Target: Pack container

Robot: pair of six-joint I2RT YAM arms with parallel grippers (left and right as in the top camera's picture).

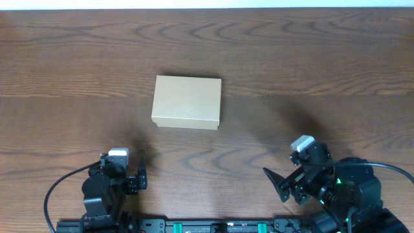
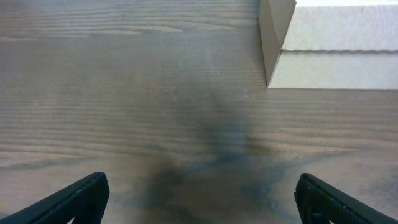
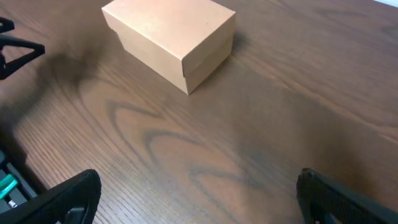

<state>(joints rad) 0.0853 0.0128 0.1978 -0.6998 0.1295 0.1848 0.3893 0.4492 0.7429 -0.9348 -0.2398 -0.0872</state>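
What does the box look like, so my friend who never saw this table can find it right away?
Start with the wooden table. Near its middle, out past the left arm and right arm, sits the box. Unlike the black arms, it is plain tan cardboard, rectangular, with its lid shut.

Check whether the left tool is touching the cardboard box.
Apart. The overhead view shows bare wooden table between the left tool and the cardboard box.

Looking like a robotics lab: left arm (image 1: 103,191) and right arm (image 1: 336,188) are sitting on a rail (image 1: 213,227) at a wood-grain worktop (image 1: 291,52).
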